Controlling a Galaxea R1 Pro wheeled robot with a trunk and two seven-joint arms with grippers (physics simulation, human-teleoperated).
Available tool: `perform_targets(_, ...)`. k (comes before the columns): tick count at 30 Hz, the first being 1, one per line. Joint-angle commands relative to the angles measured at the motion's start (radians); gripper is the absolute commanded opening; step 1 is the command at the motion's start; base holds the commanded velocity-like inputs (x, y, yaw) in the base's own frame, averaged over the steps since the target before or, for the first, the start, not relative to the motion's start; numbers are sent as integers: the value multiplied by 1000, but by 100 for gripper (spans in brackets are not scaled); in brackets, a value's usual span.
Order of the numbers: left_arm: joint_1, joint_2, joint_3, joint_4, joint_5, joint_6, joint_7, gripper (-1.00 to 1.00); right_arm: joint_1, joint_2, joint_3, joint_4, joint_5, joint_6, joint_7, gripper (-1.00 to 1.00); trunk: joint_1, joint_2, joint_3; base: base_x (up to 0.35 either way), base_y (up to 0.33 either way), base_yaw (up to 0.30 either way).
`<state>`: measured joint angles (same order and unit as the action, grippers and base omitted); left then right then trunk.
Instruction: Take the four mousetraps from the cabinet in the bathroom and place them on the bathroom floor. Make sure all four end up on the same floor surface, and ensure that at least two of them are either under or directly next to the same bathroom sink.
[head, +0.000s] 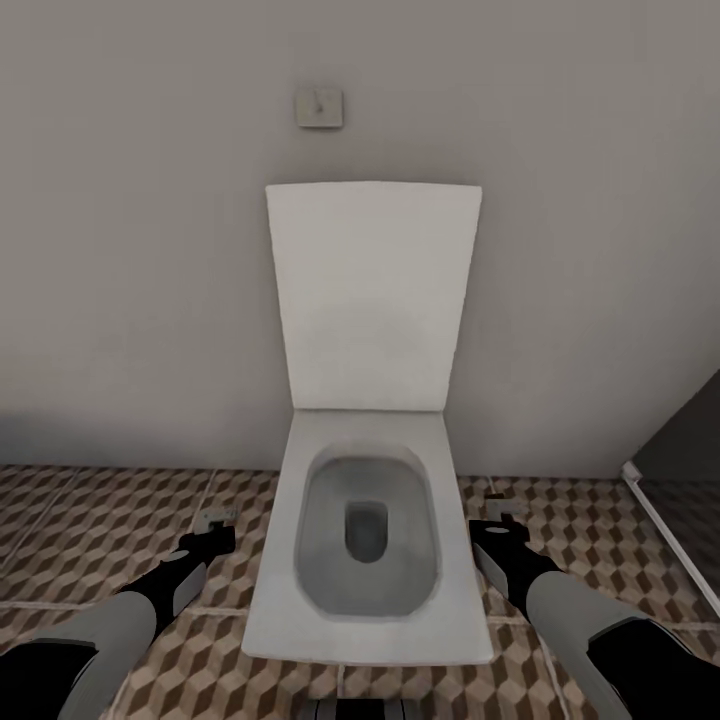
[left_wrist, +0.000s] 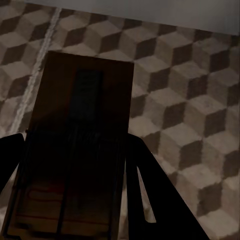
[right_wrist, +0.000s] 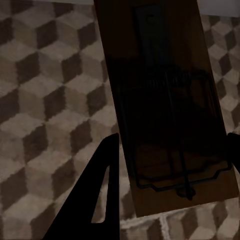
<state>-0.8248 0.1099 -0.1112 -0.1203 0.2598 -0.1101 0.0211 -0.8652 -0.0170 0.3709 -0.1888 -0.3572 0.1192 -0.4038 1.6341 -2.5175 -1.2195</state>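
Right now you face an open toilet (head: 368, 520) on the cube-patterned floor (head: 90, 540). Your left gripper (head: 216, 522) is clamped on one mousetrap (left_wrist: 75, 150), your right gripper (head: 496, 508) on another mousetrap (right_wrist: 165, 110), each held low above the tiles either side of the bowl.
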Motion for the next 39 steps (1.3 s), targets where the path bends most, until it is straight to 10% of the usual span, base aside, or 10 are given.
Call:
perform_targets(1, -1, 0, -8, 1, 7, -3, 2, -100, 0, 0, 9, -3, -7, 8, -4, -100, 0, 0, -1, 127, 0, 0)
perform_targets(39, -1, -1, -7, 2, 7, 1, 0, -100, 0, -6, 10, -3, -6, -13, -6, -100, 0, 0, -1, 10, 0, 0)
